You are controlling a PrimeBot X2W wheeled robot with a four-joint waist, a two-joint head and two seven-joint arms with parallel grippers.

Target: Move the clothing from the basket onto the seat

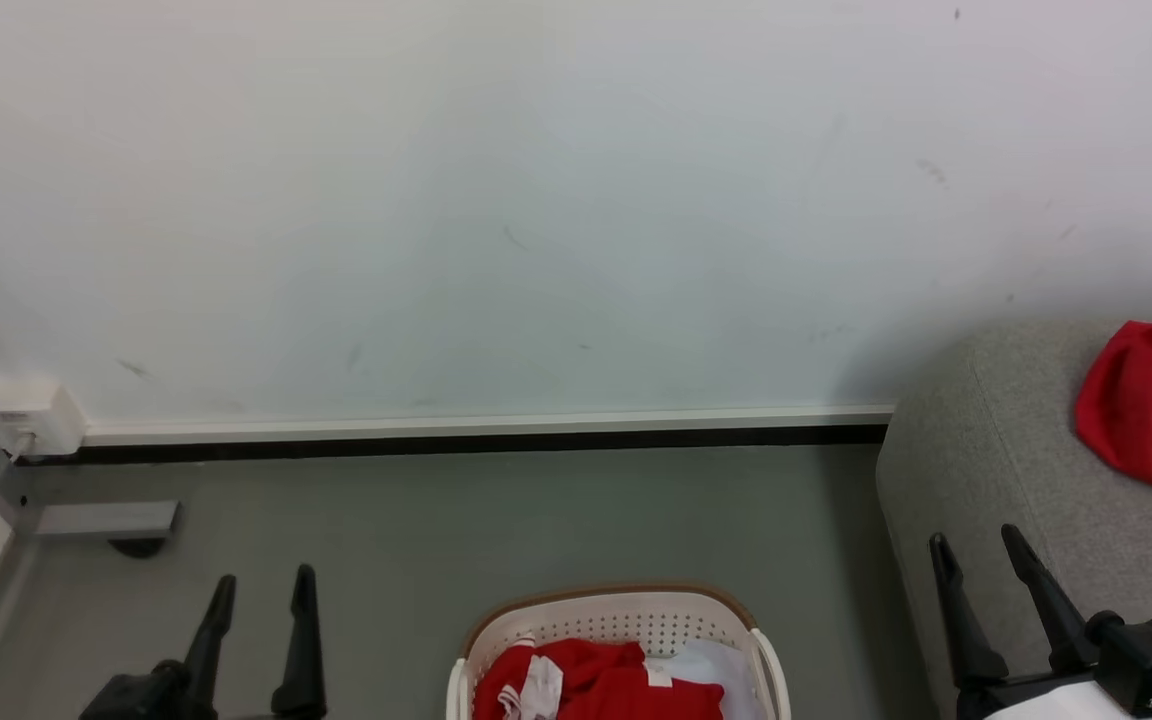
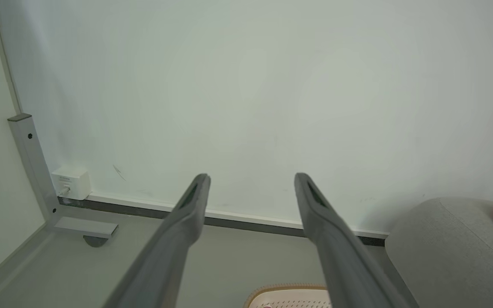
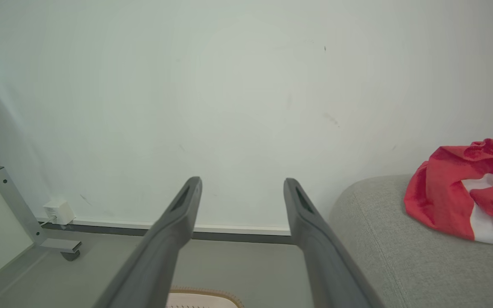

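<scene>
The cream basket [image 1: 616, 612] with its brown rim stands on the floor at the bottom centre of the head view, holding red and white clothing [image 1: 601, 682] beside a pale cloth [image 1: 716, 668]. Another red and white garment [image 1: 1151, 410] lies on the grey seat [image 1: 986, 450] at the right; the right wrist view shows this garment [image 3: 464, 196] on the seat [image 3: 400, 256]. My left gripper [image 1: 266, 590] is open, empty, left of the basket. My right gripper [image 1: 976, 545] is open, empty, in front of the seat's near corner.
A white wall with a pale baseboard [image 1: 486, 425] closes the back. A white socket box [image 1: 31, 415] and a grey metal frame foot [image 1: 106, 520] sit at the left corner. Grey floor [image 1: 496, 520] lies between wall and basket.
</scene>
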